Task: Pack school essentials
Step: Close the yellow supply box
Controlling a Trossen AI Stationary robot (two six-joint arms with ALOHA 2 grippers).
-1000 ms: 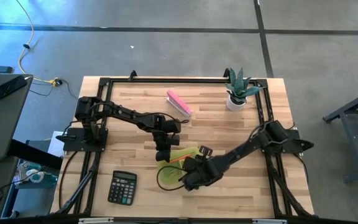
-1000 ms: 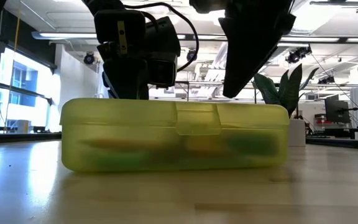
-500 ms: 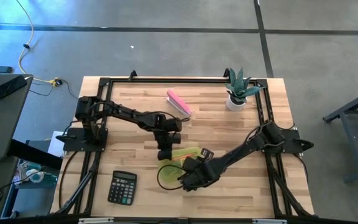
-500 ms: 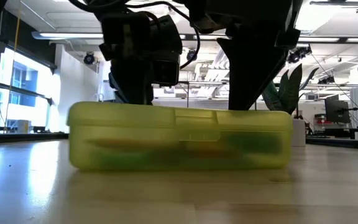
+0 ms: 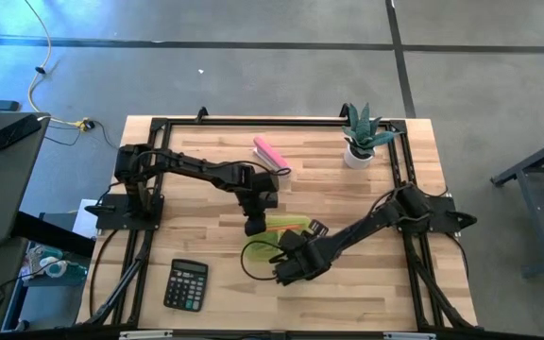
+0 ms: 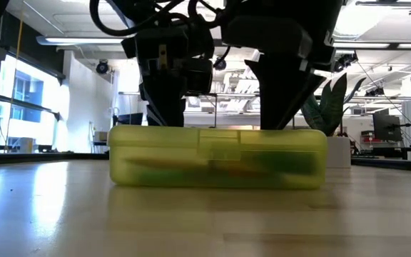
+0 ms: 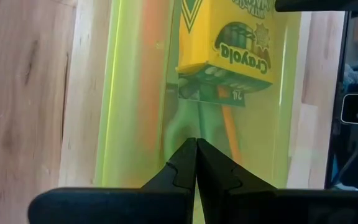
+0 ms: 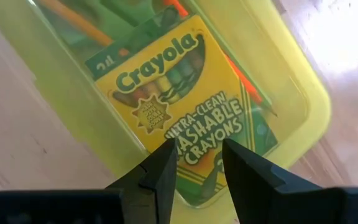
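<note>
Hovering part-open, right tool (image 8: 197, 163) is over the case (image 8: 185, 106).

A yellow-green crayon box (image 8: 185, 99), seen through the translucent lid of a green case (image 8: 284, 81), reads "Crayola" and "Ultra-Clean Washable Crayons"; the number "24" shows on the box's end (image 7: 225, 94).

Wooden table (image 5: 348, 189): case (image 6: 218, 158), calculator (image 5: 186, 284), plant (image 5: 360, 135), perhaps stapler (image 5: 272, 155).
</note>
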